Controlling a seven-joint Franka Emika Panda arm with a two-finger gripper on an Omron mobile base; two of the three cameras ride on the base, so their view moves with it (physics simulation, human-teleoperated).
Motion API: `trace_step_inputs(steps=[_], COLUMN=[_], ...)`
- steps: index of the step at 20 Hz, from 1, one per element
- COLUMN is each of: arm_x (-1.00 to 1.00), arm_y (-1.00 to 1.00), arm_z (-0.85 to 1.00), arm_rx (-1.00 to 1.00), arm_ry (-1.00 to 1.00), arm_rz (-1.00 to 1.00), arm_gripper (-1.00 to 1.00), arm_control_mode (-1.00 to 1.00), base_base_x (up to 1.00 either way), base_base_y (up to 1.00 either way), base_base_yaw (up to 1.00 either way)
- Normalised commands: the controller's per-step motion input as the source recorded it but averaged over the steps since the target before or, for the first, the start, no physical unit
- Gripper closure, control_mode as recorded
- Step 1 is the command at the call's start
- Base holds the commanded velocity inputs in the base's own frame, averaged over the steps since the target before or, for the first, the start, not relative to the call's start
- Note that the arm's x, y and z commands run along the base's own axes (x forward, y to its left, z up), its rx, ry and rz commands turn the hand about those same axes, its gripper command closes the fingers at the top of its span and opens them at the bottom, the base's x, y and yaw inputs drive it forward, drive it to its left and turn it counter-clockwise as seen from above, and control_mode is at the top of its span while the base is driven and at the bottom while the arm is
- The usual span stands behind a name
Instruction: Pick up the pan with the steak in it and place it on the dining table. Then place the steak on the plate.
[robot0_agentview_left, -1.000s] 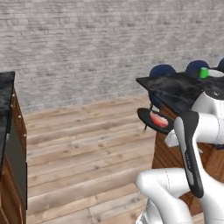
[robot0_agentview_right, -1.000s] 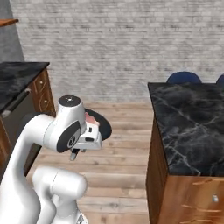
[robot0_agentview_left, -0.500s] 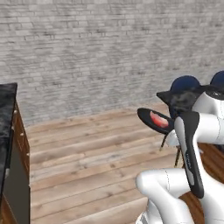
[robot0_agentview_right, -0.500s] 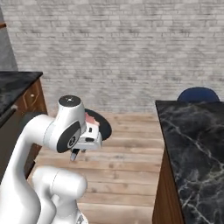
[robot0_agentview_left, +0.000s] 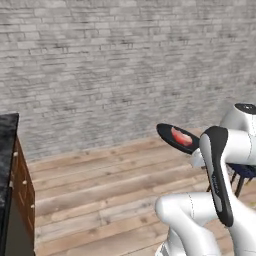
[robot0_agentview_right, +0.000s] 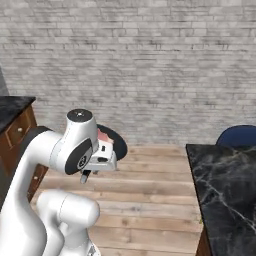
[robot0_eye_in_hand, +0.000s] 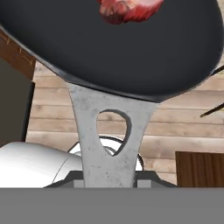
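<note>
While the round, shallow black frying pan (robot0_eye_in_hand: 113, 48) hangs in the air over the wooden plank floor (robot0_agentview_left: 100, 195), its flat grey metal handle (robot0_eye_in_hand: 107, 144) runs back between the jaws, which are clenched on it. Just ahead of the two-finger gripper (robot0_agentview_right: 102, 159), a pinkish-red raw steak (robot0_eye_in_hand: 127, 9) lies in the pan. Off to one side stands the black marble-topped dining table (robot0_agentview_right: 227, 185).
</note>
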Motion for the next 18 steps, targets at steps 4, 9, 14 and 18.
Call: trace_step_inputs(steps=[4, 9, 14, 18], arm_x=[0.00, 0.00, 0.00, 0.00], arm_y=[0.00, 0.00, 0.00, 0.00], arm_z=[0.00, 0.00, 0.00, 0.00], arm_rx=[0.00, 0.00, 0.00, 0.00], arm_ry=[0.00, 0.00, 0.00, 0.00], arm_rz=[0.00, 0.00, 0.00, 0.00], arm_gripper=[1.00, 1.00, 1.00, 1.00], arm_control_mode=[1.00, 1.00, 1.00, 1.00], base_base_x=[1.00, 1.00, 1.00, 1.00], base_base_y=[0.26, 0.28, 0.28, 0.29], base_base_yaw=[0.00, 0.00, 0.00, 0.00])
